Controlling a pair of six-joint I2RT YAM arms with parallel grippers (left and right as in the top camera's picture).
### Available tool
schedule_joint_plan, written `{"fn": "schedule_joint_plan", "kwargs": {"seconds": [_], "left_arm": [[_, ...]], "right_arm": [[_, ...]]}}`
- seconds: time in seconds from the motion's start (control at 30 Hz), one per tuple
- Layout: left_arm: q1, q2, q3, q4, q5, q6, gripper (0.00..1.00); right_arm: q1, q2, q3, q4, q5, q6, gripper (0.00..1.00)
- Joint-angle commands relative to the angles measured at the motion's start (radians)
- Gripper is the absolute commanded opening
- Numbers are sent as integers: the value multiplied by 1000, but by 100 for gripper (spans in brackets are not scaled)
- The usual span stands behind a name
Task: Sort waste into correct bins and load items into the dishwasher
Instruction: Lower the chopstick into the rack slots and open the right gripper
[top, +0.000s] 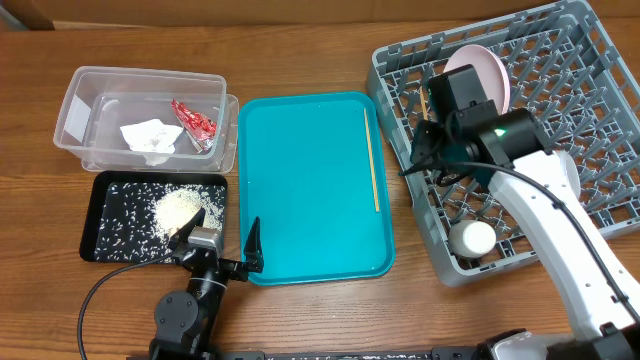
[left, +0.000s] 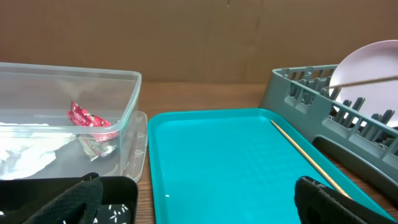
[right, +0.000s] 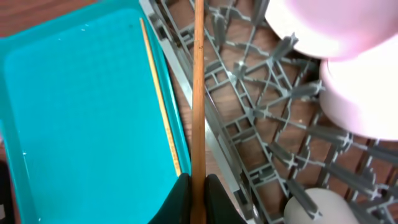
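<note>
My right gripper (right: 199, 193) is shut on a wooden chopstick (right: 199, 93) and holds it over the left edge of the grey dish rack (top: 600, 150). The second chopstick (top: 373, 160) lies along the right side of the teal tray (top: 310, 190). A pink plate (top: 485, 72) stands in the rack, and a white bowl (top: 472, 238) sits near its front. The red wrapper (top: 195, 122) and white napkin (top: 150, 137) lie in the clear tub (top: 80, 90). Rice (top: 178, 208) lies in the black tray (top: 105, 235). My left gripper (top: 225, 240) is open and empty by the teal tray's front left corner.
The clear tub and black tray stand one behind the other left of the teal tray. The rack's near wall (left: 298, 93) rises just right of the teal tray (left: 217, 155). A pale bowl (right: 360, 99) sits under the plate in the rack.
</note>
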Motion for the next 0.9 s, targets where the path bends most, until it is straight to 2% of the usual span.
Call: {"fn": "schedule_joint_plan", "kwargs": {"seconds": [0.0,0.3,0.47,0.6,0.87], "left_arm": [[5,-11,-3,-2,8,0,100],[5,-11,-3,-2,7,0,100],[5,-11,-3,-2,8,0,100],[5,-11,-3,-2,8,0,100],[5,-11,-3,-2,8,0,100]], "right_arm": [[3,-41,31,6,-14,-66,4],[3,-40,21,-70,-50,-185,4],[3,-42,21,-26,-50,-249,4],[3,-42,23,23,-51,-264,4],[3,-41,20,-33,5,-264,4]]}}
